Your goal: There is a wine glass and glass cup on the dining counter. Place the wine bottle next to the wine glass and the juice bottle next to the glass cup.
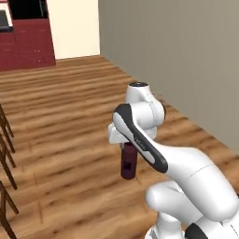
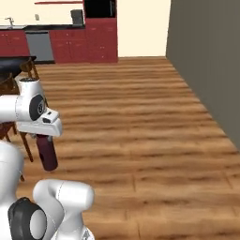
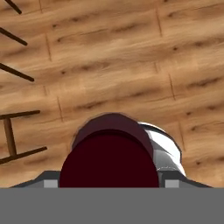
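Chair legs: at your far left in the left base view, the dark wooden chair legs (image 1: 5, 140) line the picture's edge, so the dining side lies that way.
Surface: in the right base view you can make out one black corner of the dining surface (image 2: 16, 62) at the left edge, behind a chair; the wine glass and the tumbler cannot be made out on it.
Juice bottle: the short, wide dark red juice bottle (image 1: 128, 161) hangs upright under the hand, well above the wooden plank floor (image 1: 70, 116); in the hand view its dark red cap (image 3: 109, 157) sits right at the lens.
Claw: your claw (image 2: 45, 137) is clamped on the top of that bottle, spread wide around it, carrying it in the air.
Progress: you appear to be mid-carry with the juice bottle; setting it beside the tumbler is left to do. Whether the wine bottle is already placed, you cannot tell from here.
Room: red cabinets (image 2: 96, 42) and a grey appliance stand at the far end; a plain grey wall (image 1: 186, 56) runs along your right.
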